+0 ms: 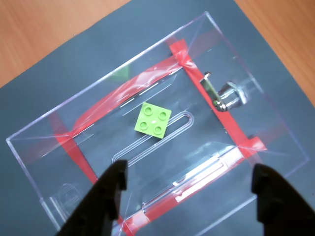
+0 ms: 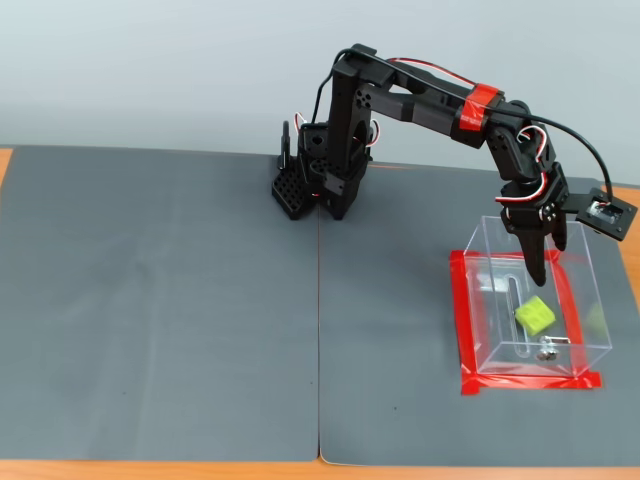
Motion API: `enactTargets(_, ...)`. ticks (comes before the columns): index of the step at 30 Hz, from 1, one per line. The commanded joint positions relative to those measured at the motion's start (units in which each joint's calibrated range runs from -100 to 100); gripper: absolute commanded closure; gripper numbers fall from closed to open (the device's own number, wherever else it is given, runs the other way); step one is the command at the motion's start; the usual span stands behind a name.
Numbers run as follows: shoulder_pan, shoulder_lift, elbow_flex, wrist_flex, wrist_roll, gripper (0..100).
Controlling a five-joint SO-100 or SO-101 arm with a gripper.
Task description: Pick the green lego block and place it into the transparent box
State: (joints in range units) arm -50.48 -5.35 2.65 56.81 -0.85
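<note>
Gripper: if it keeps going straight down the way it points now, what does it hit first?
Probably the floor of the transparent box: the open gripper points into it, with the green lego block slightly off that line. Depth is uncertain.

The arm (image 2: 420,105) is built of matte black plastic links rising from a black base (image 2: 310,185) dotted with small screws. A red band (image 2: 483,106) wraps the far link near the wrist. Thin red, white and black cables (image 2: 430,70) loop along the joints. The gripper (image 1: 184,196) has two dark, tapered, pointed fingers (image 1: 106,196). A small black camera module (image 2: 610,213) sits on the wrist's right side.
</note>
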Motion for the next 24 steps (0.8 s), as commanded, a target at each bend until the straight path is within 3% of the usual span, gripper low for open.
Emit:
enactTargets(1,0.6,-1.3,-2.7,-0.1,0.2,71)
enactTargets(16,8.2,-13.1,-2.1,1.9,0.4,72)
enactTargets(24,13.1,-23.1,-2.1,5.8,0.3,95)
